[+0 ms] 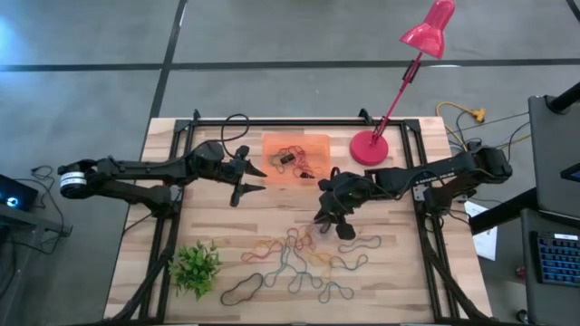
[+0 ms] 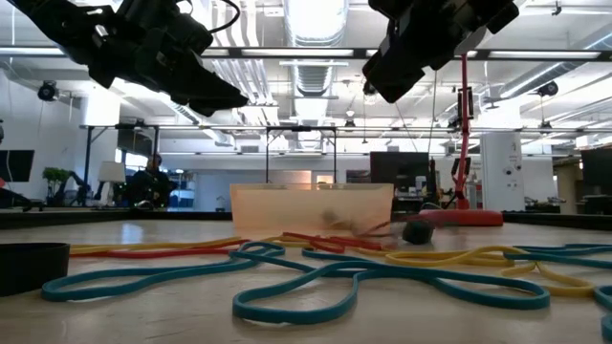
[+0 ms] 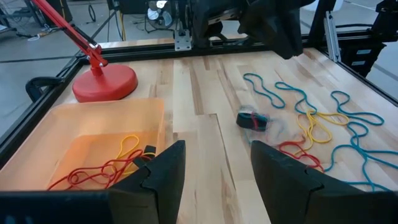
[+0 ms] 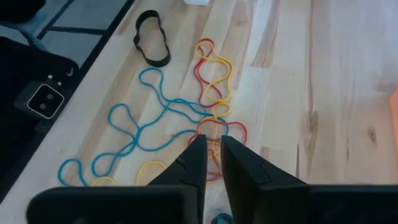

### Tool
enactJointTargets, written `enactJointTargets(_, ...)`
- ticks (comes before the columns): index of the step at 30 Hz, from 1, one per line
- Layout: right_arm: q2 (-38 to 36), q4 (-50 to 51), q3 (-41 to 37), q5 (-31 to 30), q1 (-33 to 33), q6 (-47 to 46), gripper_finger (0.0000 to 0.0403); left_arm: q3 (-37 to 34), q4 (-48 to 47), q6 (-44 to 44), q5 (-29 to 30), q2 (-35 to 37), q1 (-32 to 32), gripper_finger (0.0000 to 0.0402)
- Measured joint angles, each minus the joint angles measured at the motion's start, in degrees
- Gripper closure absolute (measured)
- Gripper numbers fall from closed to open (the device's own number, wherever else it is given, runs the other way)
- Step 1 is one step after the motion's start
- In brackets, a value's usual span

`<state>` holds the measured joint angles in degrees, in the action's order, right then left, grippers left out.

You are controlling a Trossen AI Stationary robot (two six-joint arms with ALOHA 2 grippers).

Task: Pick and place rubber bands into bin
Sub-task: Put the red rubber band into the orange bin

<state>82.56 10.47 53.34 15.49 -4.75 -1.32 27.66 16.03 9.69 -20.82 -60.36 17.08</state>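
Blue bands [image 2: 316, 287] sprawled closest on surface [image 1: 399, 272], rest of rubber bands [image 1: 299, 258] scattered mid-surface. Few bands already seen inside bin [image 1: 296, 161]. Right pincer [image 1: 333, 217] hung above pile, fingers nearly pressed together, nothing pinched. Left pincer [image 1: 254, 179] parked beside bin, fingers spread, empty.

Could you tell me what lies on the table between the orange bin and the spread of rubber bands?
In the left wrist view, a small dark bundle lies on bare wood between the bin and the rubber bands.
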Motion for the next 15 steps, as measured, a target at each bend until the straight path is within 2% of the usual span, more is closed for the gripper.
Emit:
enactJointTargets(9,0.0,0.06,-0.63,-0.45,0.0,-1.7,0.0357,0.0,-0.01,0.0,0.02,0.0,0.01,0.0234)
enactJointTargets(15,3.39,-0.79,-3.02,-3.5,0.02,-3.13,0.0332,0.0,0.06,0.0,0.02,0.0,0.02,0.0234)
